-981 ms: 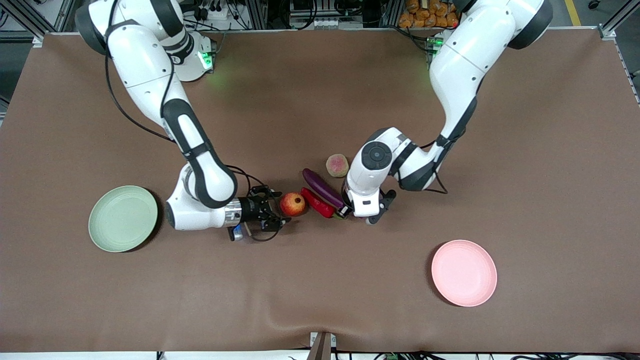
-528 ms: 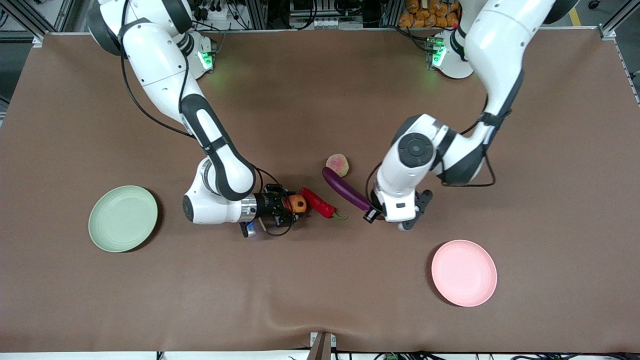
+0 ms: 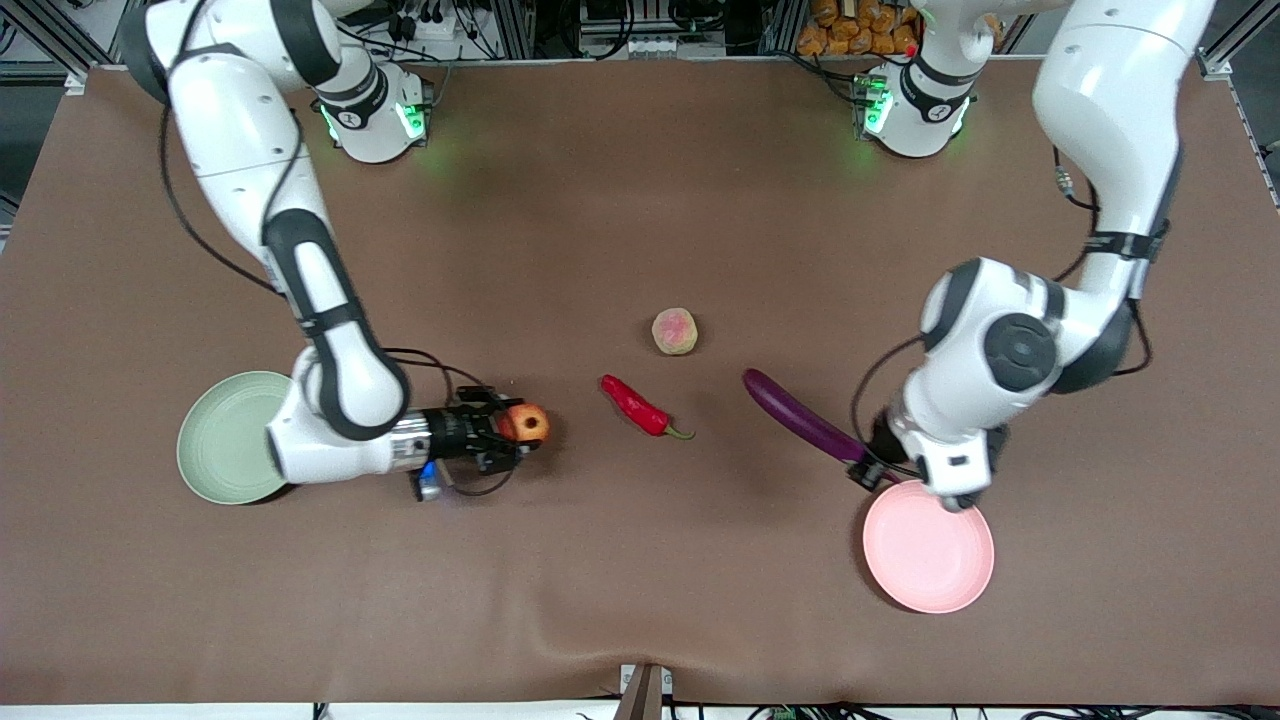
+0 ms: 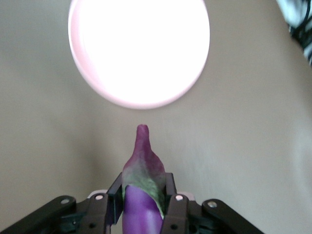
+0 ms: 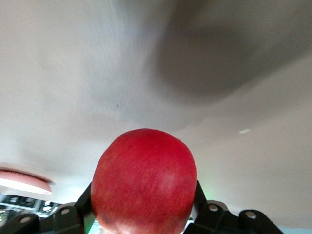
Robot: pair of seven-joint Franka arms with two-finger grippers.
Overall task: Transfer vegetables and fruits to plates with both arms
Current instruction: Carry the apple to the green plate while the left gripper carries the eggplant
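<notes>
Two grippers were both loaded when we looked. The left gripper (image 4: 142, 207) had its fingers (image 4: 171, 207) closed on the stem end of the eggplant (image 4: 141, 185), and in the left wrist view the stem tip pointed straight at the pink plate (image 4: 92, 83), with bare table between them. In the front view the eggplant (image 3: 800, 420) hung slanted over the table, its long axis running from the left gripper (image 3: 868, 470) up toward the table's middle, so most of its body was away from the pink plate (image 3: 930, 580), whose rim lay just beside the gripper. We judged that the release depended on carrying this long body over the plate.

The right gripper (image 3: 500, 432) gripped the pomegranate (image 3: 526, 424) over the table, and the green plate (image 3: 215, 440) lay near the wrist end of that arm, away from the fingertips. The right wrist view showed the pomegranate (image 5: 144, 183) filling the jaws, but not the green plate.

The chili (image 3: 636, 406) and the peach (image 3: 675, 331) lay on the table in the middle.
</notes>
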